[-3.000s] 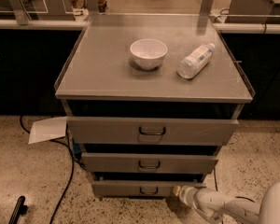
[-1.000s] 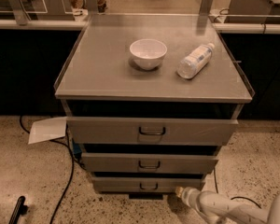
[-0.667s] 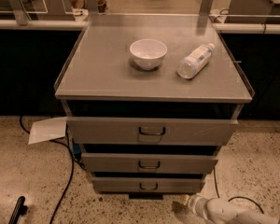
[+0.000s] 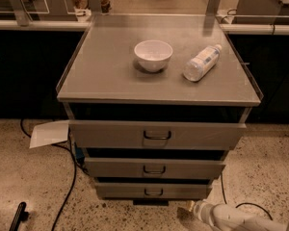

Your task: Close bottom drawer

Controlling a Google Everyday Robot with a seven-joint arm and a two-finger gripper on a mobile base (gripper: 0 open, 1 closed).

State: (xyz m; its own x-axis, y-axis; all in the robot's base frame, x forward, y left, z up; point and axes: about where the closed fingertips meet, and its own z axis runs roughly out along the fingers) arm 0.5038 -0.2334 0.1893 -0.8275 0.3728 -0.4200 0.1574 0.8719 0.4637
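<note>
The bottom drawer (image 4: 153, 190) is the lowest, slimmest grey front of the cabinet, with a small dark pull handle (image 4: 153, 192). Its front sits close under the middle drawer (image 4: 154, 168), set a little back from it. My gripper (image 4: 192, 209) is at the end of the white arm, low at the bottom right, just off the drawer's right front corner and apart from it. Part of the arm runs out of view.
A white bowl (image 4: 153, 55) and a lying plastic bottle (image 4: 202, 62) rest on the cabinet top (image 4: 101, 76). The top drawer (image 4: 156, 135) sticks out most. Black cables (image 4: 67, 186) and a white sheet (image 4: 48, 133) lie on the speckled floor at left.
The bottom drawer's front has moved back in under the middle drawer. My gripper has pulled away from it, to the right.
</note>
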